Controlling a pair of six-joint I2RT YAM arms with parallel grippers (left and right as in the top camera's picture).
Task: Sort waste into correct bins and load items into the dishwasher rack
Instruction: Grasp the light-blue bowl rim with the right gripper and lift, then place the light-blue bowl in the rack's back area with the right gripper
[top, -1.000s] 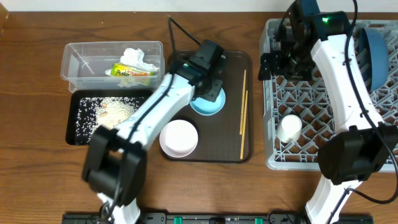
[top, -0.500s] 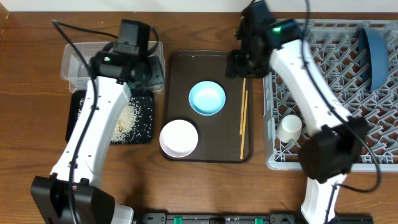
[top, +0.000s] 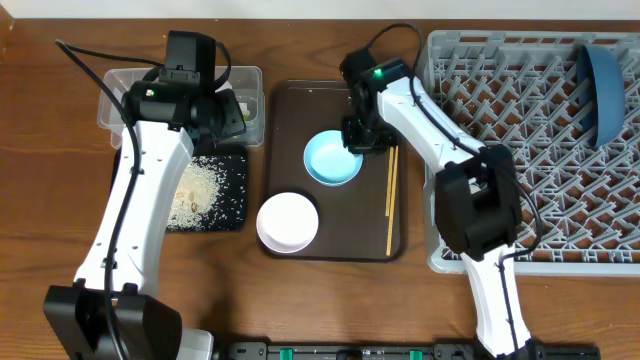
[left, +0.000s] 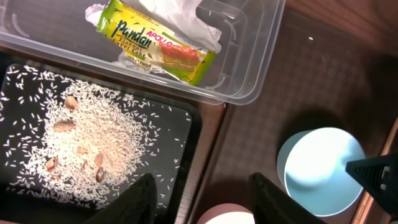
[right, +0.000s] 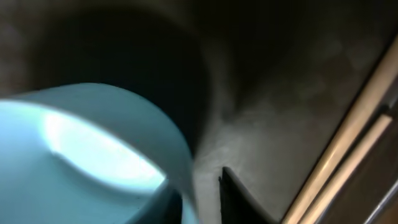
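My right gripper (top: 361, 141) (right: 205, 200) is shut on the right rim of the light blue bowl (top: 330, 160) (right: 93, 143), one finger inside and one outside. The bowl sits on the brown tray (top: 300, 100) with the white bowl (top: 288, 222) and two chopsticks (top: 391, 200) (right: 354, 143). My left gripper (top: 226, 117) (left: 208, 202) hangs open and empty above the black tray's (left: 183, 146) right edge. Rice (left: 93, 137) lies on that tray. The clear tub (left: 255, 68) holds the napkin (left: 180, 12) and the wrapper (left: 155, 46). The dark blue dish (top: 602, 90) stands in the grey rack (top: 540, 140).
The rack fills the right side of the table, and my right arm reaches from its front edge across its left part. Bare wooden table (top: 60, 250) lies to the left of and in front of the trays.
My left arm swung from the light blue bowl back over the tub and black tray, opening. My right arm came from the rack to the light blue bowl and closed on its rim.
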